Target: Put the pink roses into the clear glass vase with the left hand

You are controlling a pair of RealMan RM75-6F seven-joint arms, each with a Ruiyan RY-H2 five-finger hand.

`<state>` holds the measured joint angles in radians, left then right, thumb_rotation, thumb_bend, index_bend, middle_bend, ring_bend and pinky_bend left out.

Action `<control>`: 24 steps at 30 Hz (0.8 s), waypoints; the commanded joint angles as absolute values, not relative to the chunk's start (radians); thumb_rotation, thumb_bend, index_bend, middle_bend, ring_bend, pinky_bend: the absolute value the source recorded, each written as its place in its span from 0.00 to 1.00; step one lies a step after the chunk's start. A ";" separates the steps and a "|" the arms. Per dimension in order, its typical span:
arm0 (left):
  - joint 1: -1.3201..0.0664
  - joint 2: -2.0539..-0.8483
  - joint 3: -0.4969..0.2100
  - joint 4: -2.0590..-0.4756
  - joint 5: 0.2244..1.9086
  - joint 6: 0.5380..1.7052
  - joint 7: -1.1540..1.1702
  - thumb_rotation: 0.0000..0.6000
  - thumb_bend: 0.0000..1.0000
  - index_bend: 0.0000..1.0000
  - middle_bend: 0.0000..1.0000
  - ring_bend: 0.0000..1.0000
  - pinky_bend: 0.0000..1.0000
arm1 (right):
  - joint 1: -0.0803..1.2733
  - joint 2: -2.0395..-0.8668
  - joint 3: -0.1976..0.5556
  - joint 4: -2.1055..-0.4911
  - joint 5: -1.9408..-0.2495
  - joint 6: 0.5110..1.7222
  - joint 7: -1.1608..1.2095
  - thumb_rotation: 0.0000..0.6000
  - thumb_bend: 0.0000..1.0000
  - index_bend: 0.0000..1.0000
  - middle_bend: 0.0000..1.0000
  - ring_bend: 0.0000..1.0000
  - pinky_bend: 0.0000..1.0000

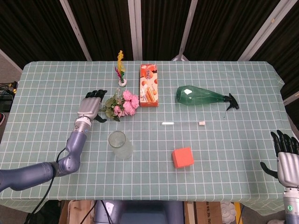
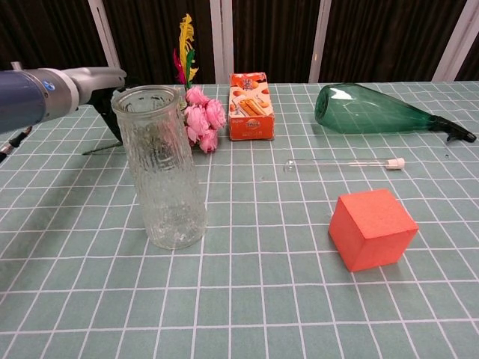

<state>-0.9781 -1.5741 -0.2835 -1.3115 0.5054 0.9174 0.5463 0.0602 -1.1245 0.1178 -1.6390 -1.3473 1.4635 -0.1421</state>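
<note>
The bunch of pink roses (image 1: pixel 125 105) lies on the table with its blossoms to the right; in the chest view the roses (image 2: pixel 203 118) show just behind the vase. The clear glass vase (image 1: pixel 119 144) stands upright and empty in front of them, large in the chest view as vase (image 2: pixel 161 168). My left hand (image 1: pixel 91 105) hovers over the stem end, fingers extended and apart, holding nothing. In the chest view the vase partly hides it, and the green stem (image 2: pixel 101 148) lies below it. My right hand (image 1: pixel 287 157) stays at the table's front right corner, fingers spread.
An orange snack box (image 1: pixel 148 85) lies right of the roses, and a feather shuttlecock (image 1: pixel 121 70) stands behind them. A green bottle (image 1: pixel 203 96) lies on its side at the right. A thin clear stick (image 1: pixel 182 123) and an orange cube (image 1: pixel 182 157) sit at mid-table.
</note>
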 commanded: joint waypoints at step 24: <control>-1.065 -1.851 -0.311 -0.988 0.555 0.924 0.582 1.00 0.21 0.01 0.09 0.01 0.06 | 0.064 -1.128 0.122 -1.633 -1.328 1.452 -0.144 1.00 0.23 0.00 0.03 0.01 0.00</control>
<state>-1.0623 -1.8352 -0.3066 -1.0080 0.5409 0.9260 0.5899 0.0644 -1.1279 0.1223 -1.6334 -1.3283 1.4519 -0.1437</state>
